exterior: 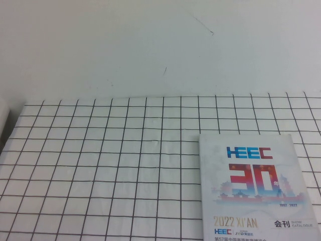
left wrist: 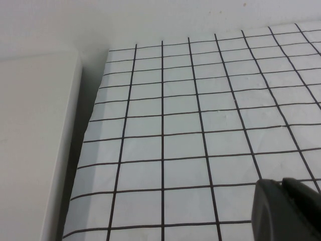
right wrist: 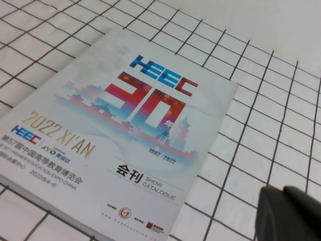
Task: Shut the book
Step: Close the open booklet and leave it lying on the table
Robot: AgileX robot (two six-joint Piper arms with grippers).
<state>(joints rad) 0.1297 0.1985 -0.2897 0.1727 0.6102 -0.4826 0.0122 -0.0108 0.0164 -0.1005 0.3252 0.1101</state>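
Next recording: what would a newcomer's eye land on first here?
A HEEC show catalogue lies closed, cover up, at the near right of a white mat with a black grid. Neither arm shows in the high view; the left gripper hangs over bare mat near its left edge, the right gripper beside the catalogue.

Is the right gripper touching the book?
Apart: right wrist view shows grid mat between right gripper and book. Left gripper hangs over bare mat.

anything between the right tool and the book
Nothing: in the right wrist view only bare grid cloth separates the right tool from the book. The left tool hangs near that cloth's left edge.
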